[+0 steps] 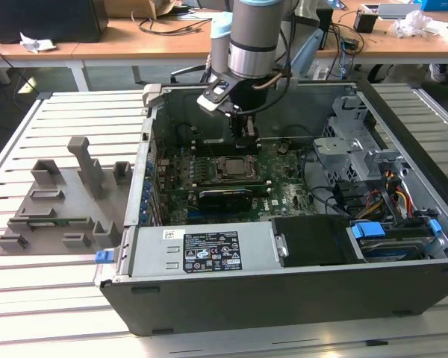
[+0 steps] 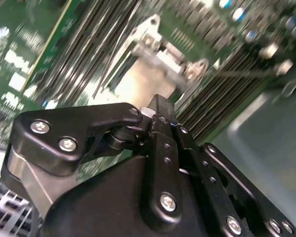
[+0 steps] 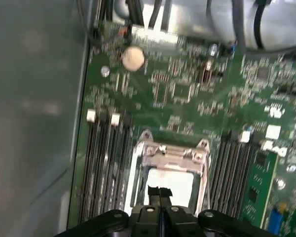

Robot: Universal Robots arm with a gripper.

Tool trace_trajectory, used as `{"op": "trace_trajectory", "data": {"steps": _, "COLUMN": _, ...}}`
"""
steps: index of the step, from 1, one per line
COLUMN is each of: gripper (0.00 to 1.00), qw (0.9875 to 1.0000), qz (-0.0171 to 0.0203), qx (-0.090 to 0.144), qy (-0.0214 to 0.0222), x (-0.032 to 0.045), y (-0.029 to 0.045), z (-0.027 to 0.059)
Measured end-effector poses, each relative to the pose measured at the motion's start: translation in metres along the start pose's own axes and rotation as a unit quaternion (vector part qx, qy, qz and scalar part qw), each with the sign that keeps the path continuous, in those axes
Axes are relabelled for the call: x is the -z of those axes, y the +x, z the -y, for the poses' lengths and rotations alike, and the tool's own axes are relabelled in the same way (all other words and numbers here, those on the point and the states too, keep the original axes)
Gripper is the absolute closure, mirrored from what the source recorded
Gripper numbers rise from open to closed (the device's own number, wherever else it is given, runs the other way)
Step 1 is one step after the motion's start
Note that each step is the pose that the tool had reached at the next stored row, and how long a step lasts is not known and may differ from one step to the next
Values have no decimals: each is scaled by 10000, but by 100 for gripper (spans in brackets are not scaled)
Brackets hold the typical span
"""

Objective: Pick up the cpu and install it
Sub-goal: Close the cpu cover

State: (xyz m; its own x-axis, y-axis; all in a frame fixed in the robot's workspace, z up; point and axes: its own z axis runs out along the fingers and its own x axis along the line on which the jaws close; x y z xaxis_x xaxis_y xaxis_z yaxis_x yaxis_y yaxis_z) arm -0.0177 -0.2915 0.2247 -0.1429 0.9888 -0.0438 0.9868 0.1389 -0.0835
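1. Gripper (image 3: 160, 193) fingers pinched together, nothing btwn them; hovers just over cpu (image 3: 180, 180).
2. Cpu lies flat inside socket frame (image 3: 170, 150), looks seated; any press should be centred, vertical, light.
3. Frame rim + RAM slots (image 3: 101, 163) crowd both sides; case wall (image 3: 34, 98) farther out; free room seems mostly upward.

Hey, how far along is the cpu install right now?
The cpu already looks seated: its pale square top lies flat inside the metal socket frame on the motherboard. The gripper hangs just above it, shut and apparently empty. Left: I cannot tell whether the frame is latched down.
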Motion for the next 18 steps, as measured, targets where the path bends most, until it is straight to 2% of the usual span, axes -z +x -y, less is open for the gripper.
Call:
{"op": "trace_trajectory", "data": {"steps": 3, "gripper": 89, "qw": 10000, "qz": 0, "qx": 1, "qy": -1, "x": -102, "y": 22, "z": 116}}
{"op": "trace_trajectory", "data": {"steps": 6, "gripper": 89, "qw": 10000, "qz": 0, "qx": 0, "qy": -1, "x": -164, "y": 30, "z": 143}}
{"op": "trace_trajectory", "data": {"steps": 12, "gripper": 89, "qw": 10000, "qz": -2, "qx": 1, "qy": -1, "x": -175, "y": 35, "z": 175}}
{"op": "trace_trajectory", "data": {"steps": 15, "gripper": 89, "qw": 10000, "qz": -1, "qx": 1, "qy": -1, "x": -221, "y": 40, "z": 194}}
{"op": "trace_trajectory", "data": {"steps": 18, "gripper": 89, "qw": 10000, "qz": 0, "qx": 9, "qy": 2, "x": -227, "y": 38, "z": 187}}
